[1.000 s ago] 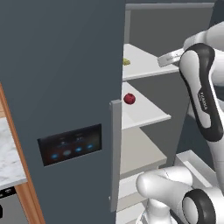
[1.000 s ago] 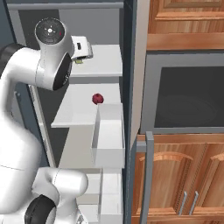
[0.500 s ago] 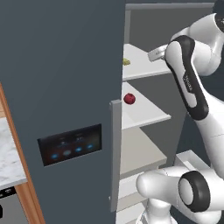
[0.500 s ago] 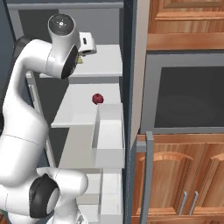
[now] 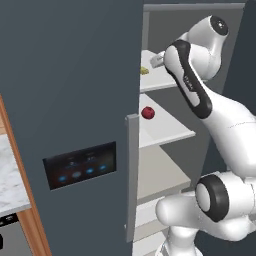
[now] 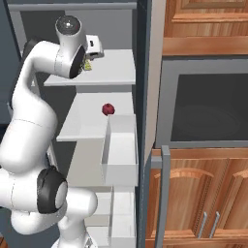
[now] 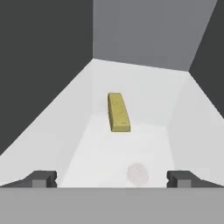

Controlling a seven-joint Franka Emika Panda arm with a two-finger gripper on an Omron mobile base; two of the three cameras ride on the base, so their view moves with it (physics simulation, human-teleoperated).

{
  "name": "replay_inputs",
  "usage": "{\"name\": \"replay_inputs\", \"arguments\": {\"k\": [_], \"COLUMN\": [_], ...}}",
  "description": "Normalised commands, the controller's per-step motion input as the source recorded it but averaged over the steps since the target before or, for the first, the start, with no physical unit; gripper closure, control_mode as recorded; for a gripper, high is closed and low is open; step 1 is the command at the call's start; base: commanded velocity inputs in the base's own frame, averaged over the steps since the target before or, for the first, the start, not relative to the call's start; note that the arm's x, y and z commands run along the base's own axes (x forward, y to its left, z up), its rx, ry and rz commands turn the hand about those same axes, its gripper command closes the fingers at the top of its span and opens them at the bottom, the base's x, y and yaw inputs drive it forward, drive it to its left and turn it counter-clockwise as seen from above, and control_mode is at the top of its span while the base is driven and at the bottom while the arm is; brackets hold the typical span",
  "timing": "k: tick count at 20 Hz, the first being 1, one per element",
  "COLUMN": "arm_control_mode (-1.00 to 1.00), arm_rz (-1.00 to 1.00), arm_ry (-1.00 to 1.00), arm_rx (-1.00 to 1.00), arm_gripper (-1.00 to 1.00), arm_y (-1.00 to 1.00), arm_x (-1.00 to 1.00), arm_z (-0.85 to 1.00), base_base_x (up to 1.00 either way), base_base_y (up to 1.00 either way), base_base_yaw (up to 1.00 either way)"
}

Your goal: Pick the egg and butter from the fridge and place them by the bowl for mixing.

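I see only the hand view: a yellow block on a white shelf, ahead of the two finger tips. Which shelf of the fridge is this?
Observer: In the left base view the butter lies on the upper white shelf of the fridge, about midway between that shelf's front and back.
Operator: Is anything else stored near it?
Observer: Yes, a small red round fruit sits on the shelf just below, seen in the right base view.
Operator: Is the hand already inside the fridge?
Observer: The gripper is open and the butter lies ahead of it, untouched. In the right base view the hand is at the level of the upper shelf, close to the butter.
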Motion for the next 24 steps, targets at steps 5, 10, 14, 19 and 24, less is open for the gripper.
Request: {"name": "replay_inputs", "arguments": {"k": [5, 10, 14, 19, 24], "arm_control_mode": [-1.0, -1.0, -1.0, -1.0, -1.0], "arm_rz": [-0.01, 0.0, 0.0, 0.0, 0.0], "arm_ry": [0.13, 0.09, 0.0, 0.03, 0.05], "arm_rx": [-0.06, -0.04, -0.03, 0.0, -0.01], "arm_gripper": [-1.0, -1.0, -1.0, -1.0, -1.0], "arm_y": [0.16, 0.12, 0.14, 0.1, 0.09], "arm_x": [0.69, 0.56, 0.24, 0.03, 0.27], "arm_z": [-0.07, -0.23, -0.42, -0.05, -0.16], "base_base_x": [0.0, 0.0, 0.0, 0.0, 0.0], "base_base_y": [0.0, 0.0, 0.0, 0.0, 0.0], "base_base_yaw": [0.0, 0.0, 0.0, 0.0, 0.0]}}
